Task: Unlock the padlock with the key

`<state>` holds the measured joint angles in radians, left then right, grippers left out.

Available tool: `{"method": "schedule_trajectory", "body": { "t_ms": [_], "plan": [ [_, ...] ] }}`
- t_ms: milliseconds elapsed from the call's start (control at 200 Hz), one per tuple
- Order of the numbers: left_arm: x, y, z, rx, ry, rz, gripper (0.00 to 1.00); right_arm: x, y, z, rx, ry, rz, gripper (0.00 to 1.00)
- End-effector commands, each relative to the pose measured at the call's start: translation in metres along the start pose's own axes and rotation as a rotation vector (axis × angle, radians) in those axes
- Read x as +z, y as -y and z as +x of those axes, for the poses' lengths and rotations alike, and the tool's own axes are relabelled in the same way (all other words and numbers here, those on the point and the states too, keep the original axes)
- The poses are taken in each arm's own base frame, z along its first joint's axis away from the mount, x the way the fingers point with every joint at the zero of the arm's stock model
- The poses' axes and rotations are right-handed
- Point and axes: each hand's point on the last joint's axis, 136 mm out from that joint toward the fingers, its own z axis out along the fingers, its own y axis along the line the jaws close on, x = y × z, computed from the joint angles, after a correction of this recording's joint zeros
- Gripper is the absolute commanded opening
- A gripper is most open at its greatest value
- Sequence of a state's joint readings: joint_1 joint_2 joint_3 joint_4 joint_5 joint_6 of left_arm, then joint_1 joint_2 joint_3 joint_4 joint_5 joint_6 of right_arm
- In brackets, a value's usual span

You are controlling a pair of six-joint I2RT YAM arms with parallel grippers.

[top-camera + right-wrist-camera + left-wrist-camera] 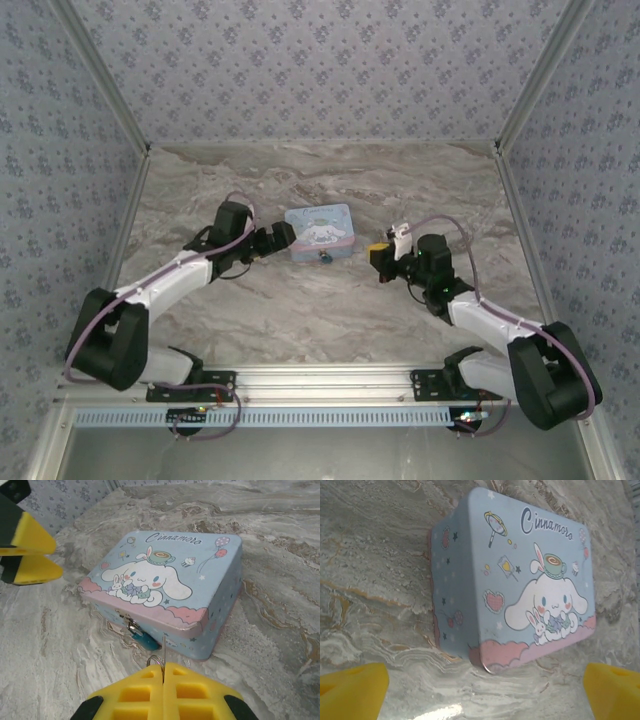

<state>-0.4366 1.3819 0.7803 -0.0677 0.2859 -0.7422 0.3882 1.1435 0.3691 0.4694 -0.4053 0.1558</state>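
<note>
Padlock (141, 639) hangs on front of closed tin (165, 580)

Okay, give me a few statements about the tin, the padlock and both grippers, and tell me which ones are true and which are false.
1. The padlock hangs at the front of the blue tin. True.
2. The left gripper is clamped on the tin. False: its jaws stand wide open, and its yellow pads are clear of the tin.
3. The right gripper is shut on the key. True.
4. The key sits in the padlock. False: the key is held apart from the padlock, off to its side.
5. The tin's lid is raised. False: the lid is down.
</note>
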Motion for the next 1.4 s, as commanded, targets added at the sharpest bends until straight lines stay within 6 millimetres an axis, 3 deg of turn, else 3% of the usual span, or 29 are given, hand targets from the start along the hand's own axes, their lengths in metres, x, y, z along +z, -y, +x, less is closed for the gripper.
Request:
{"method": "schedule_trajectory", "body": {
  "t_ms": [0,175,390,615,725,934,1179,1394],
  "plan": [
    [0.003,0.017,-0.007,0.079,-0.021,0.045,0.99,-0.004,0.003,0.014,0.016,-0.053,0.013,0.00],
    [-0.001,0.035,-0.006,0.164,-0.008,0.076,0.98,-0.004,-0.002,0.012,0.020,-0.043,-0.011,0.00],
    [0.013,0.023,-0.003,0.099,-0.037,0.070,0.98,-0.003,-0.003,0.013,0.021,-0.054,-0.014,0.00],
    [0.021,0.022,-0.012,0.126,-0.023,0.038,0.97,-0.003,-0.004,0.016,0.020,-0.070,-0.005,0.00],
    [0.013,0.040,-0.013,0.232,-0.013,0.020,0.96,-0.006,-0.002,0.014,0.012,-0.068,0.022,0.00],
    [0.012,0.096,-0.005,0.374,-0.031,0.087,0.93,-0.023,0.007,0.009,0.009,-0.047,0.119,0.00],
    [0.054,0.146,0.017,0.430,-0.139,0.197,0.91,-0.042,0.008,0.010,0.026,-0.051,0.169,0.00],
    [0.089,0.165,0.029,0.455,-0.218,0.225,0.89,-0.055,0.009,0.002,0.028,-0.019,0.208,0.00]
  ]
}}
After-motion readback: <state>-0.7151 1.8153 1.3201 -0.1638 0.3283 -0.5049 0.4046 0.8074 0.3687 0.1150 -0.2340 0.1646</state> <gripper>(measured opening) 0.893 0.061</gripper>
